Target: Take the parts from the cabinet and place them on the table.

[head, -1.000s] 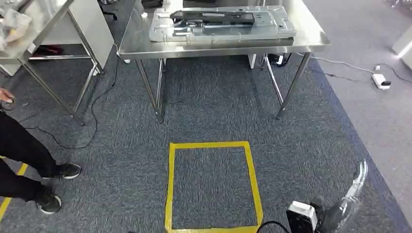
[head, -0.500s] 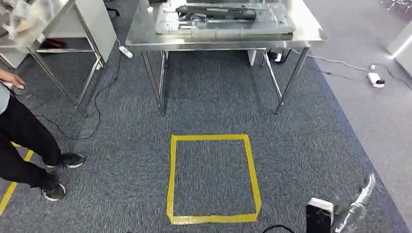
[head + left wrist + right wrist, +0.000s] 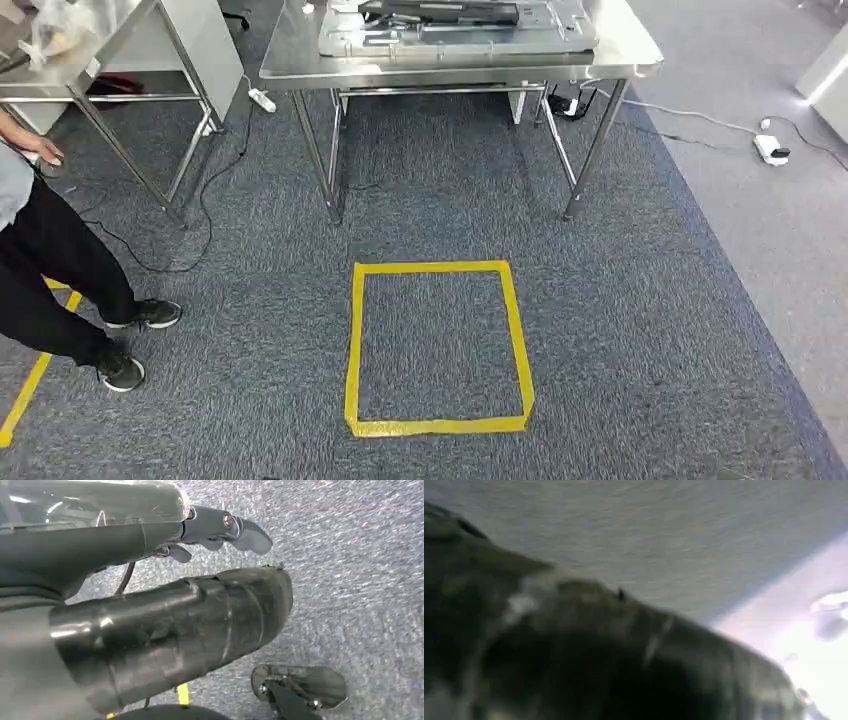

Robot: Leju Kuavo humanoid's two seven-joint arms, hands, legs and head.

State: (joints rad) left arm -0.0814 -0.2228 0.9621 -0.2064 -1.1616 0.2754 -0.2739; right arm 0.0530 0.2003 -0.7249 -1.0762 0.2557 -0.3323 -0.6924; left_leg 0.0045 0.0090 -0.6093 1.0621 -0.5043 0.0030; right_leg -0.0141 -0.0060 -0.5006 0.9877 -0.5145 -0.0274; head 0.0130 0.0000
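A yellow tape square (image 3: 438, 347) lies on the grey carpet (image 3: 620, 330) nearest the robot. To its left a person (image 3: 60, 270) in dark trousers stands beside a tape line. Farther off, a steel table (image 3: 640, 55) carries a flat metal part (image 3: 455, 28) along its near edge (it spans most of the top). A second table (image 3: 120, 60) stands at the far left, a power strip (image 3: 772, 150) at the far right. The left hand (image 3: 190, 605) hangs over carpet, fingers (image 3: 245, 530) apart, holding nothing. The right hand (image 3: 599, 650) is too blurred; I cannot tell its state.

Glossy dark thumb (image 3: 200, 625), silver fingers (image 3: 227, 527) (screws visible)
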